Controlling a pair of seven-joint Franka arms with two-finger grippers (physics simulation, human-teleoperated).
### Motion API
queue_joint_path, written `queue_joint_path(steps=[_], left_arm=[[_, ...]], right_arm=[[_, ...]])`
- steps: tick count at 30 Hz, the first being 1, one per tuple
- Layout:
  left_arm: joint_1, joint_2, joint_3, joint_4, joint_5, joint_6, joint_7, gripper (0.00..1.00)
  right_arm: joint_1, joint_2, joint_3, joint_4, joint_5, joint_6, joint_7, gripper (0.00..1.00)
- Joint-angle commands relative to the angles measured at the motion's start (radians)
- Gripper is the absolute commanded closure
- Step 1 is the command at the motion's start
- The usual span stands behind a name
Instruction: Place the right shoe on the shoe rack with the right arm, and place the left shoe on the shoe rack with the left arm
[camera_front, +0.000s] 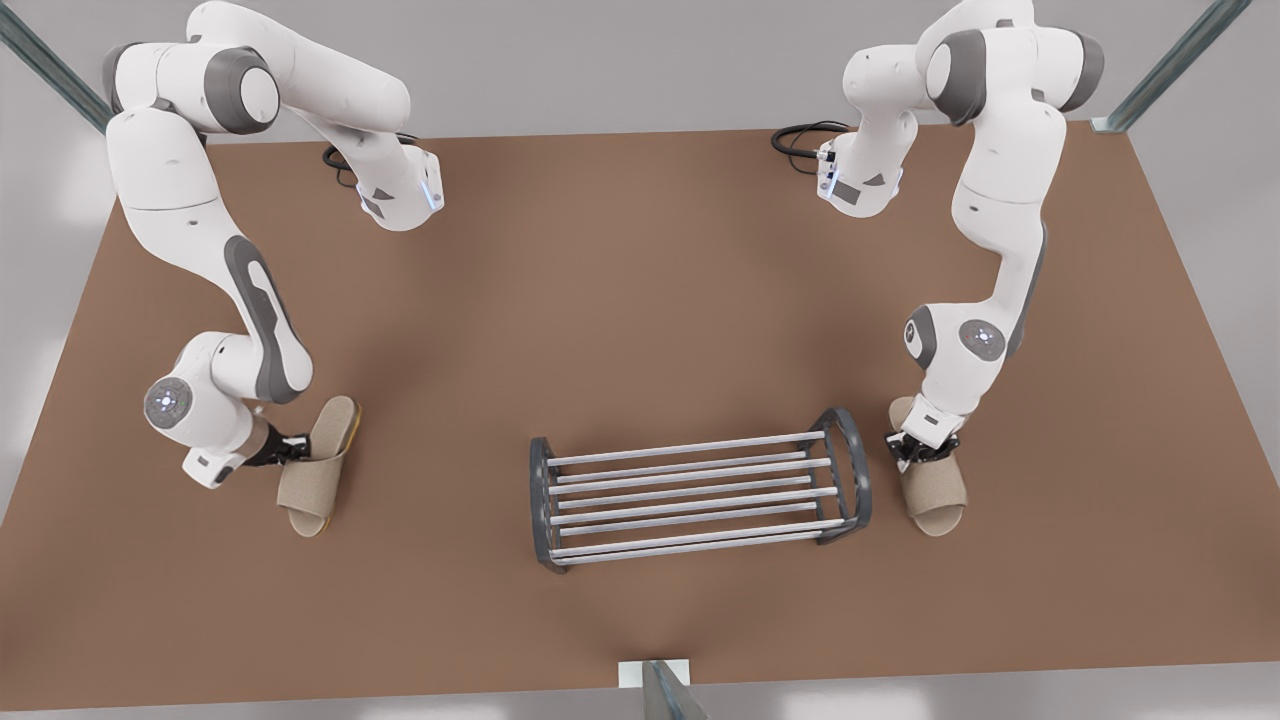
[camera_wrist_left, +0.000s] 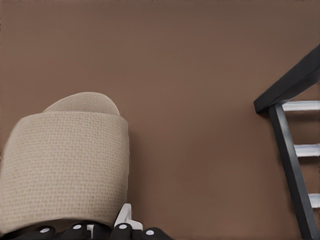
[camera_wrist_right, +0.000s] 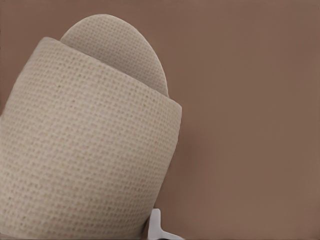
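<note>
The right shoe (camera_front: 318, 468), a beige open-toe slipper, is at the front view's left, tipped so its yellowish sole edge shows. My right gripper (camera_front: 290, 450) comes in from its side and is shut on the wide strap (camera_wrist_right: 90, 150); one white fingertip (camera_wrist_right: 157, 226) pokes out beside it. The left shoe (camera_front: 932, 488) lies flat at the front view's right, just beside the shoe rack (camera_front: 848, 470). My left gripper (camera_front: 922, 450) is shut on the rear edge of its strap (camera_wrist_left: 65, 165). The rack's dark end (camera_wrist_left: 290, 165) stands close by.
The low rack stands near the front middle of the brown table (camera_front: 640, 300), with no shoe on its silver rods (camera_front: 690, 480). Both arm bases and black cables (camera_front: 800, 135) are at the far edge. A small post (camera_front: 655, 685) sits at the near edge.
</note>
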Motion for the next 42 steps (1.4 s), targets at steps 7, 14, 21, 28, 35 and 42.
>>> queue_joint_path(steps=[7, 14, 21, 28, 35, 42], left_arm=[[0.012, -0.086, 0.004, -0.001, 0.001, -0.003, 0.012, 0.79], [0.016, -0.385, 0.002, -0.027, 0.001, -0.017, 0.001, 0.79], [-0.081, -0.615, -0.042, -0.027, -0.001, -0.156, -0.003, 0.79], [-0.199, -0.595, -0.160, -0.015, 0.001, -0.257, -0.015, 0.79], [-0.208, -0.568, -0.330, 0.051, 0.001, -0.259, -0.078, 0.79], [-0.245, -0.347, -0.360, 0.203, 0.050, -0.259, -0.092, 0.79]], right_arm=[[0.002, -0.007, 0.018, 0.061, -0.005, -0.097, 0.005, 0.79], [0.009, -0.019, 0.067, 0.205, 0.106, -0.307, 0.013, 0.79], [0.005, -0.025, 0.193, 0.386, 0.112, -0.560, 0.151, 0.79], [0.014, -0.027, 0.231, 0.529, 0.107, -0.755, 0.217, 0.79], [0.005, -0.028, 0.297, 0.582, 0.112, -0.881, 0.280, 0.79], [-0.003, -0.173, 0.357, 0.582, 0.156, -0.990, 0.288, 0.79]])
